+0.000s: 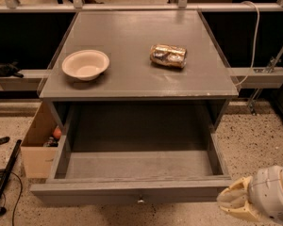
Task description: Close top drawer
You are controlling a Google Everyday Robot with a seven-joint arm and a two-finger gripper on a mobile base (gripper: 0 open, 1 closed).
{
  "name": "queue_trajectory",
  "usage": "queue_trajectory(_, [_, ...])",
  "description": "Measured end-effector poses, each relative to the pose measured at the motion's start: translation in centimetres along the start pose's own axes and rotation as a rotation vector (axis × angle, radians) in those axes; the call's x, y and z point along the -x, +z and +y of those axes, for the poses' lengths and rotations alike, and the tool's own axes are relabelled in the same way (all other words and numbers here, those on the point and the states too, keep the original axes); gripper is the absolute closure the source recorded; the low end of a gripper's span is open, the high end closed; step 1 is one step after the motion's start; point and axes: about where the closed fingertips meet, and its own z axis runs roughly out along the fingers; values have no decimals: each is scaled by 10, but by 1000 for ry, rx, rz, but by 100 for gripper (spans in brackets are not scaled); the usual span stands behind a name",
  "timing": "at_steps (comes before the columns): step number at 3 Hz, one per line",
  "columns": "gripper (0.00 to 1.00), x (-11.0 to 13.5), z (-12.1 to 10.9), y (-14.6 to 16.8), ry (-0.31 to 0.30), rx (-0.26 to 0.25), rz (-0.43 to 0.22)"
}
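Observation:
The top drawer is a wide, deep grey wooden drawer, pulled far out of the grey cabinet and empty inside. Its flat front runs along the bottom of the camera view, with a small round metal knob at centre. My gripper, cream-coloured, is at the bottom right, just off the right end of the drawer front and pointing left toward it.
On the cabinet top stand a cream bowl at the left and a shiny wrapped packet right of centre. A cardboard box sits on the floor left of the drawer. A black pole and cables lie at far left.

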Motion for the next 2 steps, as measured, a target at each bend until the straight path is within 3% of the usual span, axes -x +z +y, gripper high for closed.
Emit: queue_trajectory(2, [100,3,0,12,-7,22,5])
